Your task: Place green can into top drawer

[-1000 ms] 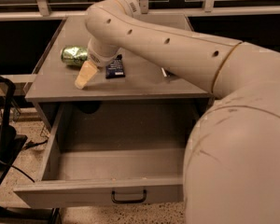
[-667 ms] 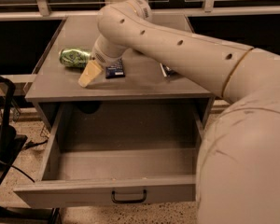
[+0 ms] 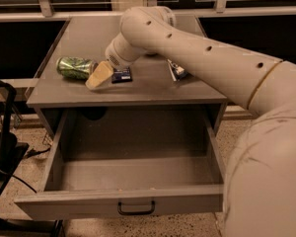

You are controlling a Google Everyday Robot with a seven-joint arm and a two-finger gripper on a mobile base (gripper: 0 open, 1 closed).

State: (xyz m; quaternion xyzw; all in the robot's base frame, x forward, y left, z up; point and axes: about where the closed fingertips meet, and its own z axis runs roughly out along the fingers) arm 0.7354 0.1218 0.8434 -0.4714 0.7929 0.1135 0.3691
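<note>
The green can (image 3: 76,67) lies on its side on the grey cabinet top (image 3: 138,90), at the left. My gripper (image 3: 99,76) hangs just to the right of the can, its pale fingertip over the cabinet top near the front edge. It holds nothing that I can see. The top drawer (image 3: 123,201) is pulled wide open below, with its inside bare and a small black handle (image 3: 136,209) on the front panel.
A dark blue snack bar (image 3: 122,74) lies just right of the gripper. Another small packet (image 3: 177,71) lies further right, partly under my arm. My arm crosses the right half of the view. A black stand (image 3: 5,132) is at the left.
My arm has swung a little to the right, so the can now lies clear of the gripper on its left. The can has moved a little.
</note>
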